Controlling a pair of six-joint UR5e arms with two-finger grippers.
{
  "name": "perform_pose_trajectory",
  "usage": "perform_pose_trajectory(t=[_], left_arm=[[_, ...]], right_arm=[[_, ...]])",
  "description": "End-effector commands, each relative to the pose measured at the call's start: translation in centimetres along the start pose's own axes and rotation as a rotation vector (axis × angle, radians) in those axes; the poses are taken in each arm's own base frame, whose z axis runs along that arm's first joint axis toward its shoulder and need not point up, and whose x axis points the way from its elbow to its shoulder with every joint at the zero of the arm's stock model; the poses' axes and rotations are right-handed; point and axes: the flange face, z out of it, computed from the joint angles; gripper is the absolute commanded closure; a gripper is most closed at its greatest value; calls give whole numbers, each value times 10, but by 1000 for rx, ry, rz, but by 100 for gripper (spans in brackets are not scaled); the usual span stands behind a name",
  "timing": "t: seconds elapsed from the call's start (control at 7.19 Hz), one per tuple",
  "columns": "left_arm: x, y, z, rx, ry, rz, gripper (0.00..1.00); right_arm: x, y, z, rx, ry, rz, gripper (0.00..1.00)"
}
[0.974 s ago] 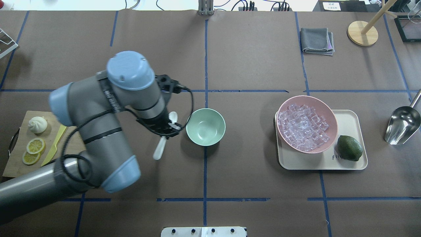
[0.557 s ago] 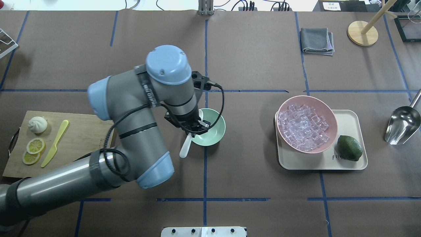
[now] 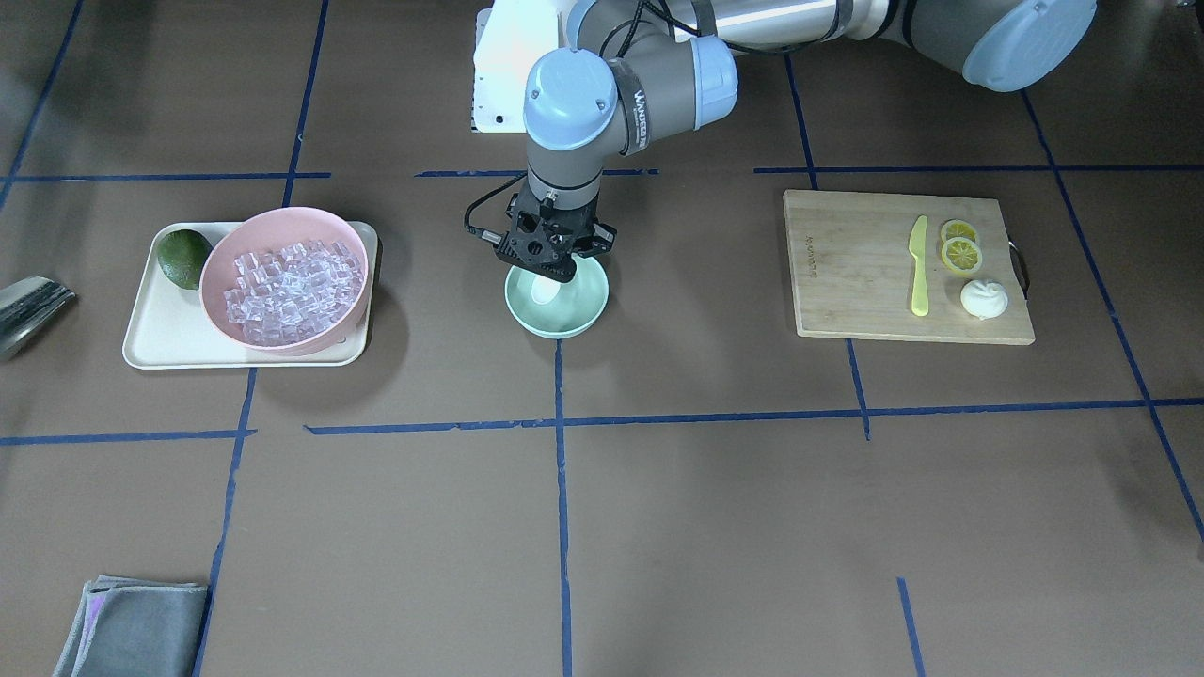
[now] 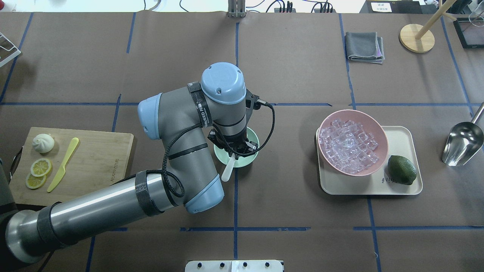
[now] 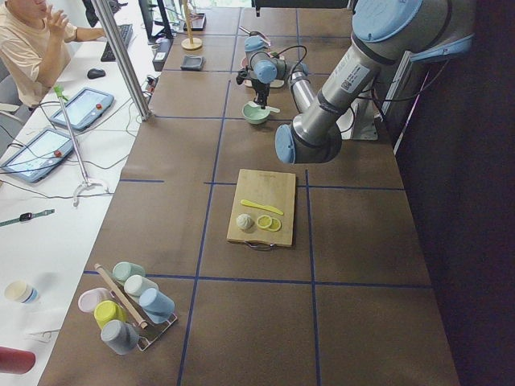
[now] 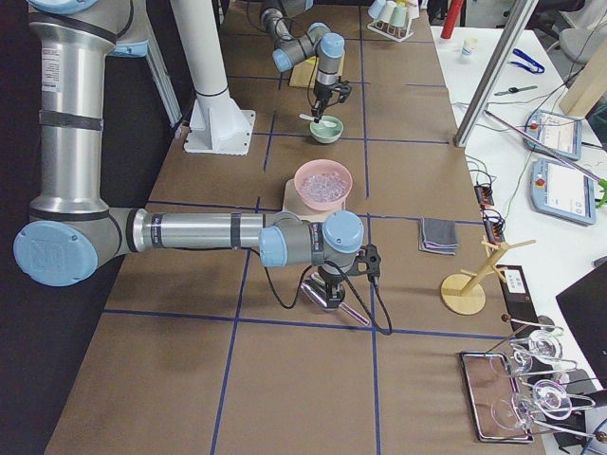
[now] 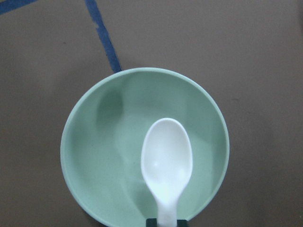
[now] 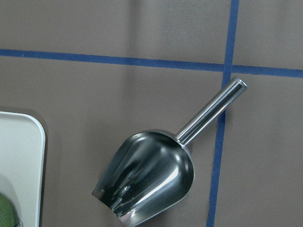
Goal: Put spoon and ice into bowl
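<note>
left gripper (image 4: 237,152) pinches the spoon (image 7: 166,160) by its handle, scoop hanging over the bowl (image 7: 94,142) – best to lower it inside before letting go, handle leaning on the rim. the ice (image 4: 348,145) sits well apart in the pink bowl (image 4: 353,112).

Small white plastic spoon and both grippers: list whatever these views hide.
Handle of small white plastic spoon: cut off by left wrist view's lower edge; front view, left gripper covers it.
Opening of right gripper: unreadable; only the exterior right view shows it, small, above the shiny steel scoop.
</note>
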Motion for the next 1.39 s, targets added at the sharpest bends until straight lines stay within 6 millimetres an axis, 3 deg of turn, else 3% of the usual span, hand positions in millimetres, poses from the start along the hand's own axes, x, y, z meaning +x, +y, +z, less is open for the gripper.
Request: perform_pose_trajectory(t=[0.0,0.14,0.42,0.56,0.83,0.97,1.11,1.25], left_arm=[[-3,-2,4,13,-12,3,92],[-2,-3,3,20,-16,1,83],[-6,-6,4,56,-33,-37,39],[-7,-8,5,69,-46,-39,32],[-7,-10,-3,80,-40,-42,32],[-23,-21,-29,117,-34,-61,32],[-66,-31,-51,155,-45,-92,32],[-120,-18,-55,150,-46,-94,32]], right_arm=[[-1,0,2,-4,0,-2,0],[-2,0,1,-3,0,-4,0],[-1,0,2,-5,0,-1,0],[-1,0,2,-5,-1,-1,0],[-2,0,1,-2,-1,-2,0],[-20,-3,-11,24,-6,50,0],[-79,-8,-26,49,-26,119,0],[-137,-4,-30,44,-51,159,0]])
